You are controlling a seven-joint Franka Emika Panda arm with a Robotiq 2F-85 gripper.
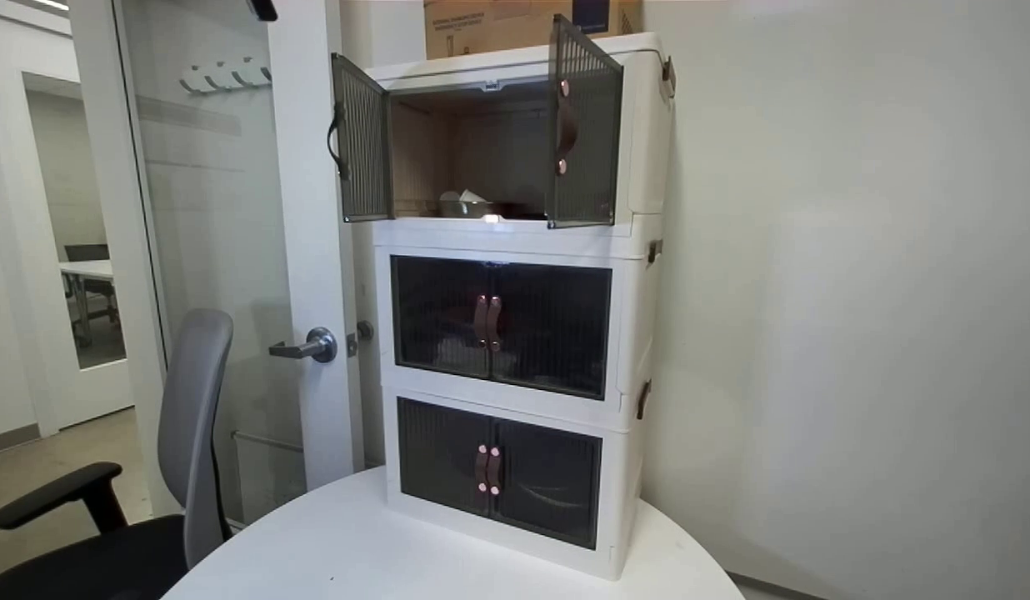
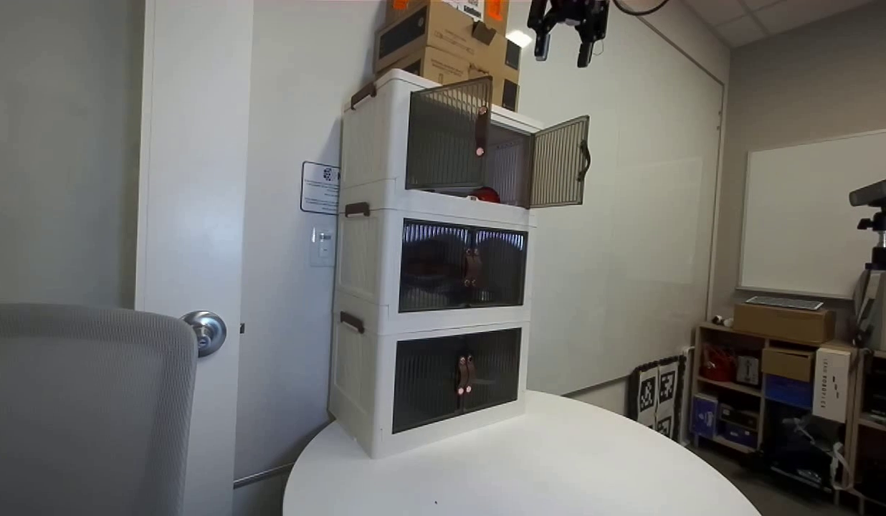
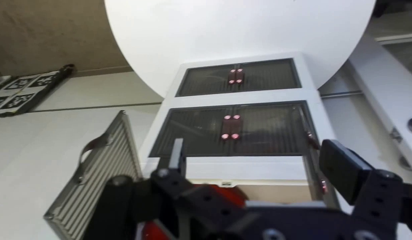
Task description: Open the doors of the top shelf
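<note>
White cabinet (image 1: 498,400); top shelf (image 1: 473,142), both doors (image 1: 597,137) standing open; boxes (image 2: 450,64) atop cabinet; gripper (image 2: 563,54), apart from cabinet, spread wide, holding nothing.

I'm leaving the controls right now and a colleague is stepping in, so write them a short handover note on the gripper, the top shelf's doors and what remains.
Gripper: open and holding nothing, hanging in the air with no contact visible.
Top shelf: the topmost tier; a red item shows inside.
Doors: one door and its partner both stand swung outward.
Done: both top doors are open. The middle doors and bottom doors are shut and not part of the job.
Left: apparently nothing; probably just back the gripper away without brushing the open panels.
</note>
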